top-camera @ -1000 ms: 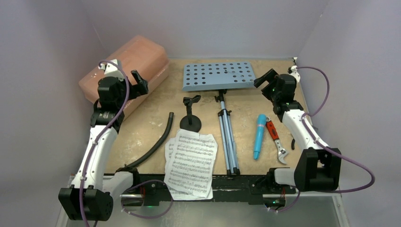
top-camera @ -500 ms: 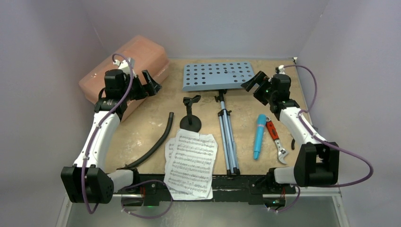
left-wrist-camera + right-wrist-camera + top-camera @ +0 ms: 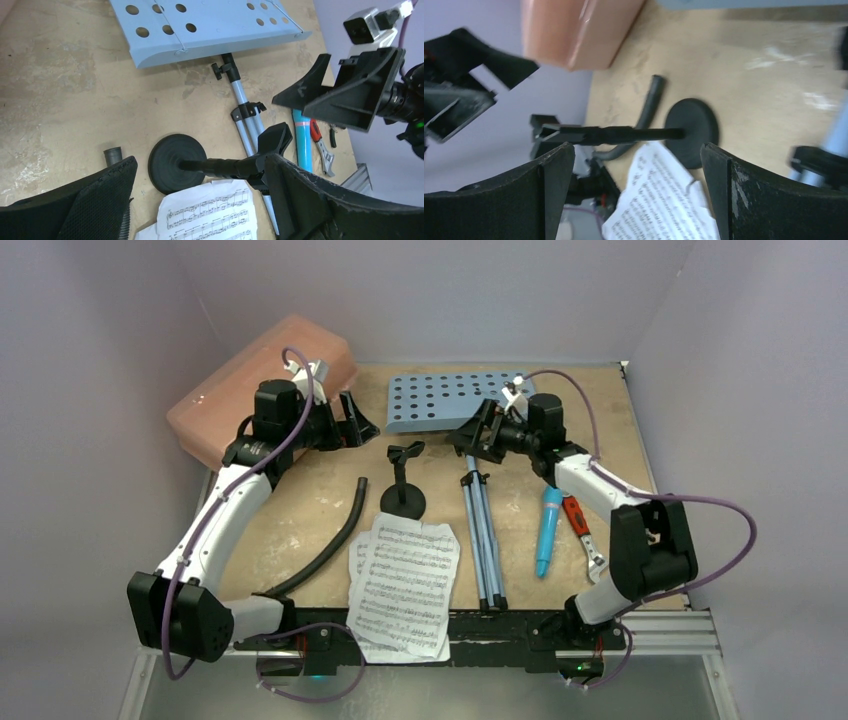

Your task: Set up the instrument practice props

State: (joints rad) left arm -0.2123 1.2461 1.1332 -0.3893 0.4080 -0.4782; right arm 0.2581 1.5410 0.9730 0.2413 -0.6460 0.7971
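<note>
While left pincer (image 3: pixel 362 423) and right pincer (image 3: pixel 468 433) gape empty, the mic stand (image 3: pixel 402 504) stands between them.

A worn tan wooden desk (image 3: pixel 300 475) carries everything. A short black round-based mic stand (image 3: pixel 403 498) stands upright near its middle. Beyond it and slightly to its right, a light-blue perforated music stand (image 3: pixel 440 400) lies flat, its thin folded tripod (image 3: pixel 482 540) running just to the right of the mic stand. Two overlapping white sheet-music pages (image 3: pixel 405 580) lie just in front of the mic stand's base. A curved black hose (image 3: pixel 330 545) lies to its left and a salmon-pink plastic case (image 3: pixel 230 395) further left and back. To the right, past the tripod, lie a slim turquoise microphone (image 3: pixel 547 530) and a red-handled wrench (image 3: pixel 585 540).
</note>
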